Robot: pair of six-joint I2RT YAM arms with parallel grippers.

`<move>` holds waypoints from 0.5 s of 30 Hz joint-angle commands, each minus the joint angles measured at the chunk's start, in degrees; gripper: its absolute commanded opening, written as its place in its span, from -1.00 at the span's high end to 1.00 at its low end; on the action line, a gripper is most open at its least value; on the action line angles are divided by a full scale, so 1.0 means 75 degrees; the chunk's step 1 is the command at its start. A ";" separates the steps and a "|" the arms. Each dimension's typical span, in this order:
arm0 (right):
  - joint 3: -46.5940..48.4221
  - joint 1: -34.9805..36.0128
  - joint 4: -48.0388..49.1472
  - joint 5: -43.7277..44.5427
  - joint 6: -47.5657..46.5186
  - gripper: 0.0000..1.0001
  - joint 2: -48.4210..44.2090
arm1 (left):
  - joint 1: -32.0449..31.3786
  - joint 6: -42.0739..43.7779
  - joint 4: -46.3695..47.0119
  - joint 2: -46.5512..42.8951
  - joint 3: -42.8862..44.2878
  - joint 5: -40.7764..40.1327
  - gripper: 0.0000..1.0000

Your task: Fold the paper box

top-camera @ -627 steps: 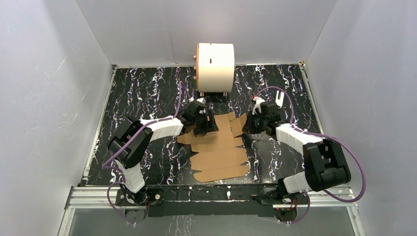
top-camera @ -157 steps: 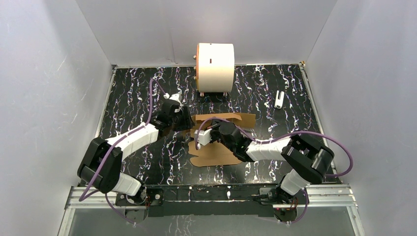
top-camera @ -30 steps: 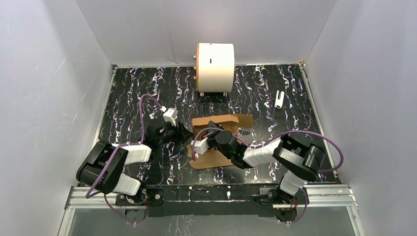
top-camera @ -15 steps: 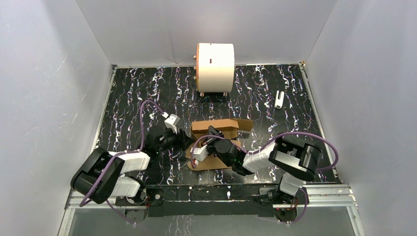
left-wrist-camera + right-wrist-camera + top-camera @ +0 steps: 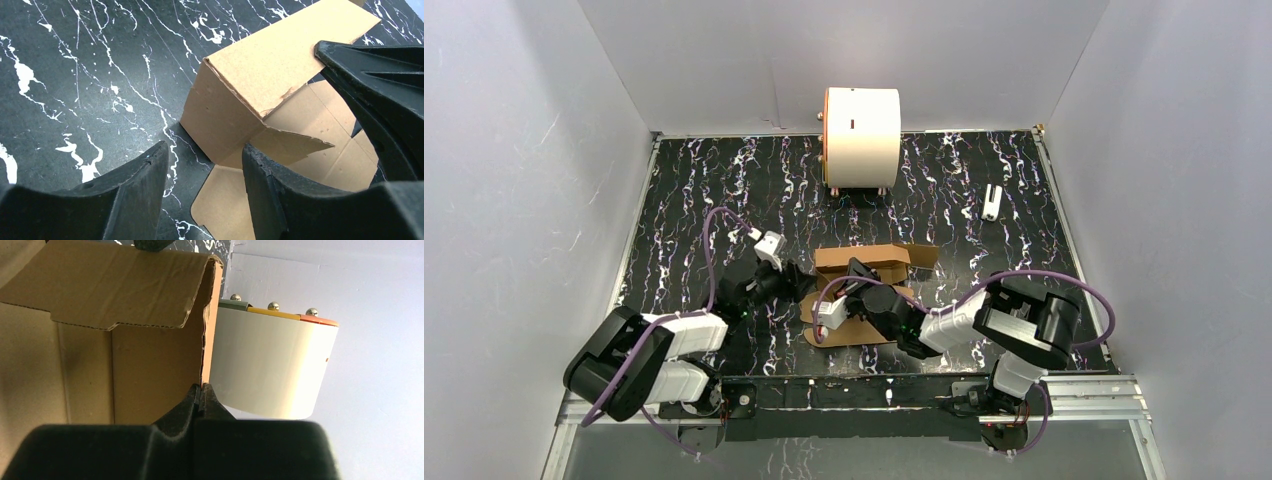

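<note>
The worktop is black, veined with white like marble, and fills the floor of a three-sided booth. Plain pale grey walls close it in: a back wall, a left wall and a right wall, both side walls leaning outward in the overhead view. A metal rail runs along the near edge. A white drum with an orange rim stands at the back, near the back wall. A small white object, possibly a clip, lies near the right wall. The light is soft and even.
</note>
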 commanded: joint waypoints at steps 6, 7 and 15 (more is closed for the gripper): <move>0.0180 0.0065 -0.0593 -0.0239 0.0515 1.00 -0.0310 | -0.0343 0.0360 0.1094 0.0340 0.0109 -0.0083 -0.07; 0.0196 0.0059 -0.0611 -0.0249 0.0524 1.00 -0.0288 | -0.0394 0.0376 0.1136 0.0360 0.0099 -0.0164 -0.07; 0.0223 0.0063 -0.0621 -0.0316 0.0705 1.00 -0.0186 | -0.0669 0.0470 0.1680 0.0677 0.0097 -0.0800 -0.05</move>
